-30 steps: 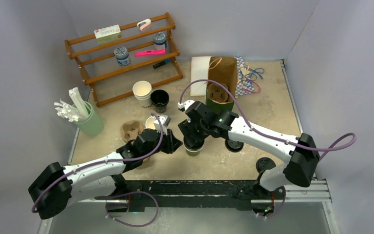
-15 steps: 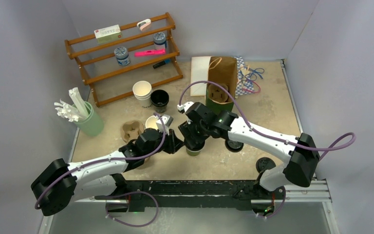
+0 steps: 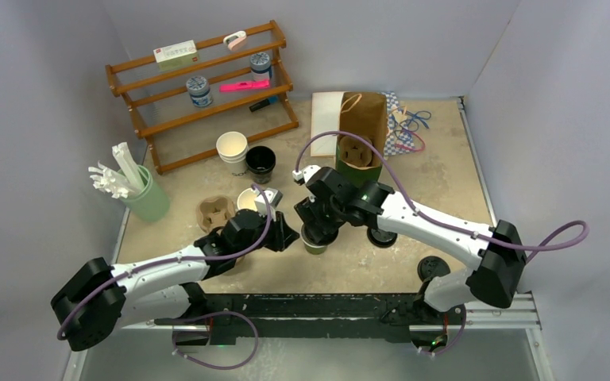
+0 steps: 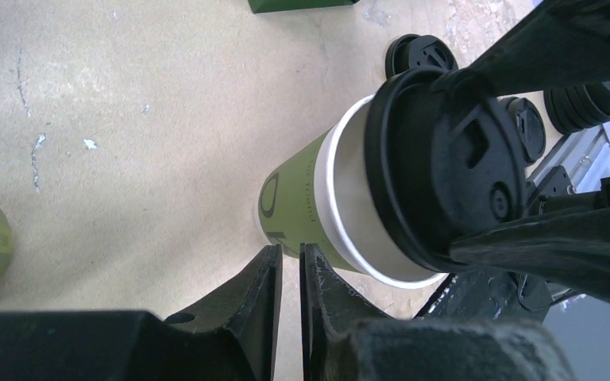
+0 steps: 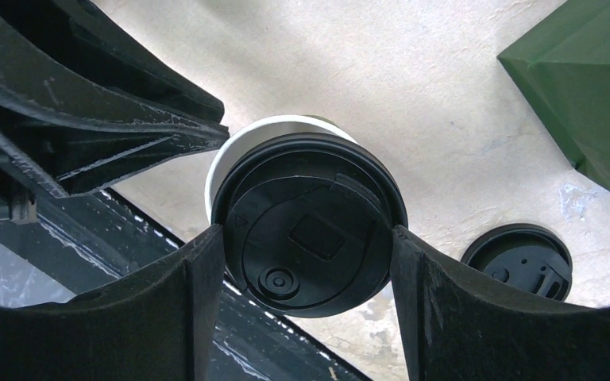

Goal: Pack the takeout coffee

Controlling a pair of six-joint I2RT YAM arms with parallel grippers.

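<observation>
The olive-green paper cup (image 4: 298,202) stood upright on the table (image 4: 127,119), toward its near side. The round black sip lid (image 5: 310,230) sat askew over the cup's mouth, a crescent of white rim showing, with the right gripper (image 5: 306,246) pinching its opposite edges.

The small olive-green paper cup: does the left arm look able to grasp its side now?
Probably yes. The left gripper sits right beside the olive-green paper cup, nothing between; the right gripper clamps only the round black plastic sip lid above. The left jaws, nearly shut, must open first.
</observation>
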